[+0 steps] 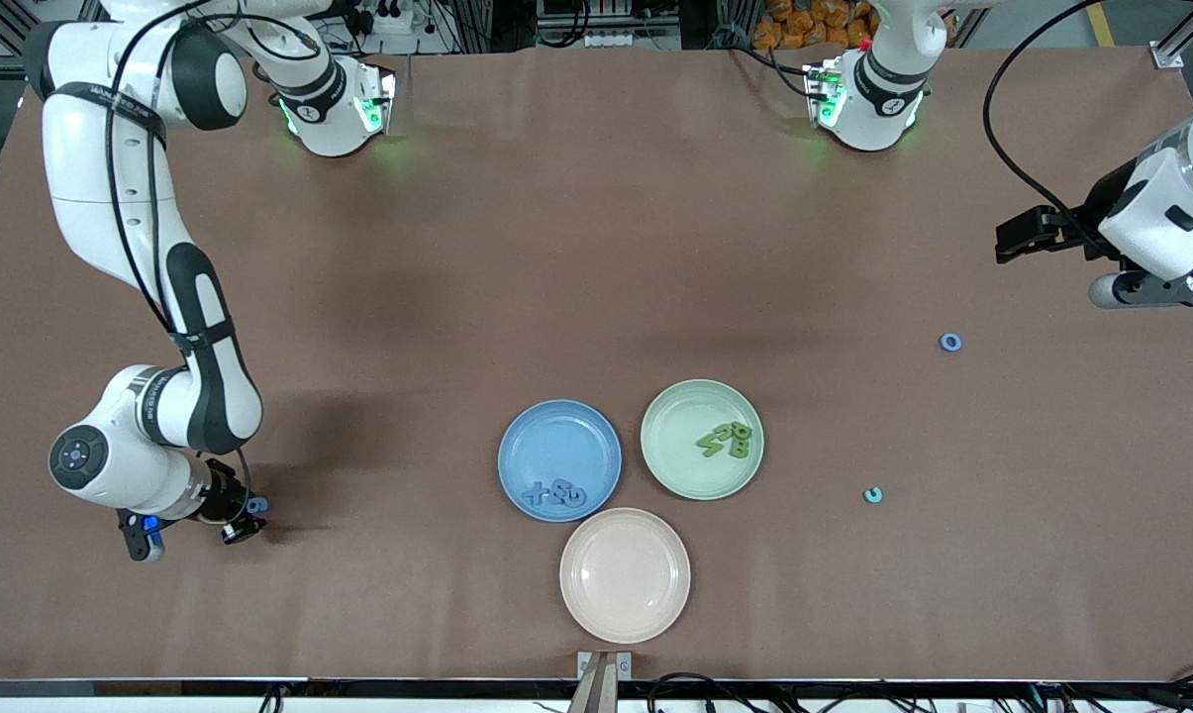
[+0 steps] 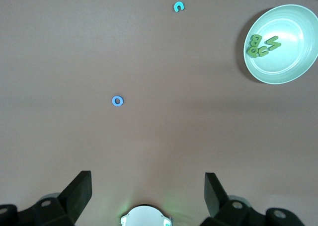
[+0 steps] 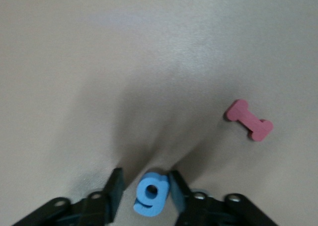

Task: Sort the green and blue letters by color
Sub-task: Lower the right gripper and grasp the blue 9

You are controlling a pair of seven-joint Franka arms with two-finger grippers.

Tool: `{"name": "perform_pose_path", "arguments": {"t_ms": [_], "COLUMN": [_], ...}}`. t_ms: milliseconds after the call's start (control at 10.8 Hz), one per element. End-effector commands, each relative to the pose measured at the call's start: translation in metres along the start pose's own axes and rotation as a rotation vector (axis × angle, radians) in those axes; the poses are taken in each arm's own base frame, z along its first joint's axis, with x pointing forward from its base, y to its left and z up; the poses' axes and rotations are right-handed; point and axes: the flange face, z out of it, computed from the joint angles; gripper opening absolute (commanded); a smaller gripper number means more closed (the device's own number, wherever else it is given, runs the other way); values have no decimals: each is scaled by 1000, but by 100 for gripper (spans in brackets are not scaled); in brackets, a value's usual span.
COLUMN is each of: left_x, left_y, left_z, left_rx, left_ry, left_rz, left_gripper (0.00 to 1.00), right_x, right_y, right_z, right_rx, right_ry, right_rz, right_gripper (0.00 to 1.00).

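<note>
A blue letter g [image 3: 151,193] [image 1: 256,505] lies on the table toward the right arm's end. My right gripper [image 3: 146,180] [image 1: 244,522] is low over it, fingers on either side. One finger touches the letter and a narrow gap shows at the other. A few blue letters [image 1: 554,492] lie in the blue plate [image 1: 559,424] and several green letters [image 1: 728,441] [image 2: 261,46] in the green plate [image 1: 677,421] [image 2: 293,73]. A blue ring [image 1: 950,343] [image 2: 118,101] and a teal c [image 1: 872,494] [image 2: 179,7] lie loose toward the left arm's end. My left gripper [image 1: 1014,238] [image 2: 147,180] waits open above the table.
An empty cream plate [image 1: 625,574] sits nearer the front camera than the two other plates. A pink bone-shaped piece [image 3: 249,119] lies on the table close to the blue g.
</note>
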Motion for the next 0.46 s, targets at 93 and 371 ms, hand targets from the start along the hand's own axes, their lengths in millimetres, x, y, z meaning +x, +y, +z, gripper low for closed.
{"name": "perform_pose_path", "arguments": {"t_ms": [93,371], "left_x": [3,3], "left_y": [-1,-1], "left_z": [2,2], "left_rx": [-22,-22], "left_ry": [-1,-1], "left_rz": [24,24], "left_gripper": [100,100], "right_x": [0,-28], "right_y": [-1,-22], "right_z": [-2,-15], "right_rx": [8,20], "right_ry": [-8,-52], "right_rz": [-54,-77], "right_gripper": [0,0]}}
